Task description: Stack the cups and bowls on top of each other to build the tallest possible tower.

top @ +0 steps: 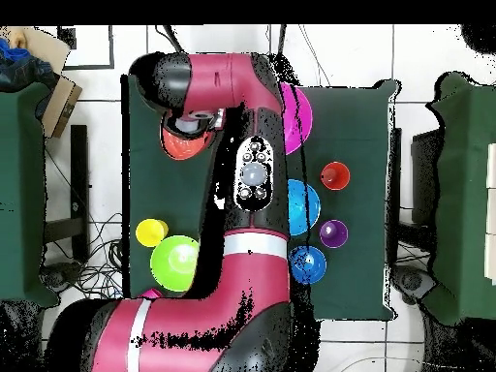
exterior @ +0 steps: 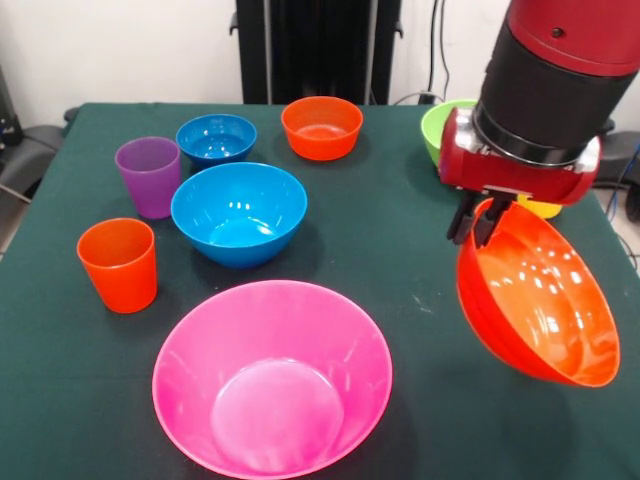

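One large orange bowl [exterior: 540,305] hangs tilted above the table [exterior: 400,250], its rim pinched in the closed jaws.

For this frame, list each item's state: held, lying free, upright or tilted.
Large orange bowl: held at its rim, tilted, lifted.
Gripper: shut on that rim.
Pink bowl: upright, free.
Medium blue bowl: upright, free.
Orange cup: upright, empty.
Purple cup: upright, empty.

Green table [exterior: 400,230], cardboard box [top: 53,82].
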Controlling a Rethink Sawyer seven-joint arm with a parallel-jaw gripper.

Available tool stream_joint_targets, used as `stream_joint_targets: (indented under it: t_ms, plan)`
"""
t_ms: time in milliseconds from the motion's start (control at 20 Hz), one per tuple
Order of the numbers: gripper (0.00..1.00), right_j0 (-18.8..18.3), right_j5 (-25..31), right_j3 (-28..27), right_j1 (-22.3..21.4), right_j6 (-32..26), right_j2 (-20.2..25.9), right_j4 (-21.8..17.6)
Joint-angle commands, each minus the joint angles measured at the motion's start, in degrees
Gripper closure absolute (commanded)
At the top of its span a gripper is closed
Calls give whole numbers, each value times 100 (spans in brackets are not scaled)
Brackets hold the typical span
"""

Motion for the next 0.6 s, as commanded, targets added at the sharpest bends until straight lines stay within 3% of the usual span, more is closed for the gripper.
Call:
stream_joint_targets:
  t_ms: [50,600]
  plan:
    - [100,-183,419,234,-92,-405,450,4]
    - [100,-226,948,-282,19,-468,494,-15]
